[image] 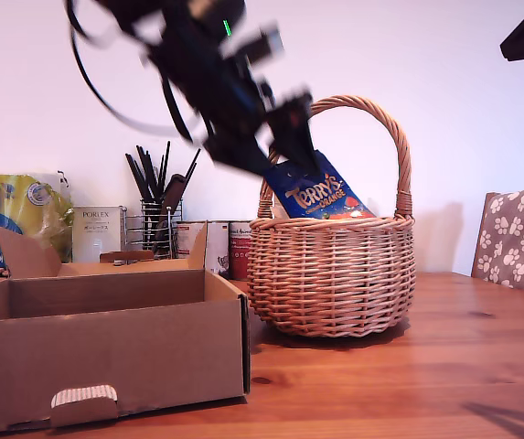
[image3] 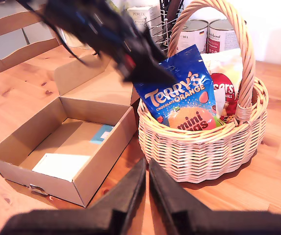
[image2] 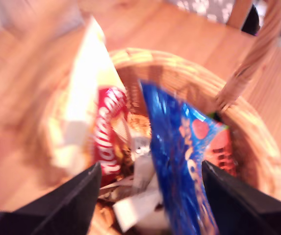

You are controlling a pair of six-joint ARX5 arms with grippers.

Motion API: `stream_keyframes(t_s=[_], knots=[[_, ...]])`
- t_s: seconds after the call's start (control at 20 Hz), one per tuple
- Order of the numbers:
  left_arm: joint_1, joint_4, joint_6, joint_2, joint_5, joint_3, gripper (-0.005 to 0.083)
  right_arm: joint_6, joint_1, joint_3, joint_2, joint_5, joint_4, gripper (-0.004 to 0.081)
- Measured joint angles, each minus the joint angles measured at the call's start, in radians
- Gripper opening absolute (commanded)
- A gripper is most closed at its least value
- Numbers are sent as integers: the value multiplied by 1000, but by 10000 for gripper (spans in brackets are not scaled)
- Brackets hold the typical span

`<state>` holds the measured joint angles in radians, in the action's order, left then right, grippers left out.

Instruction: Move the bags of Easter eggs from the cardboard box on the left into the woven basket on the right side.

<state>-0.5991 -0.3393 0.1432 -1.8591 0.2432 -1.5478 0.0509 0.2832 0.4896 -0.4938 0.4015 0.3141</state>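
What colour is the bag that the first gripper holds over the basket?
Blue, with orange and red print; the Terry's bag shows best in the second wrist view.

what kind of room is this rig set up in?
Likely a home kitchen or dining room: wooden table, paw-print chair cushion, plus utensil holder, tins and kitchen towel pack against the wall.

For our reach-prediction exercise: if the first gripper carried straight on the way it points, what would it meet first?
Probably the inside of the woven basket: my first gripper, holding the blue Terry's bag, points down into it, at the Maltesers bag. Motion blur leaves depth uncertain.
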Motion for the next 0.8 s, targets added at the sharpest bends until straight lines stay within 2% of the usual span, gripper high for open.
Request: stream_keyframes(t_s=[0.25, 0.4, 0.55, 0.7, 0.8], knots=[[34, -158, 41, 107, -52, -1, 318, 0, 0, 0, 0, 0, 0, -13], [63, -231, 43, 109, -54, -1, 141, 0, 0, 0, 0, 0, 0, -13], [95, -303, 69, 120, -54, -1, 96, 3, 0, 0, 0, -1, 0, -13], [133, -340, 118, 157, -31, 10, -20, 3, 0, 0, 0, -18, 0, -13], [166, -301, 129, 225, -13, 95, -20, 3, 0, 0, 0, -19, 0, -13]])
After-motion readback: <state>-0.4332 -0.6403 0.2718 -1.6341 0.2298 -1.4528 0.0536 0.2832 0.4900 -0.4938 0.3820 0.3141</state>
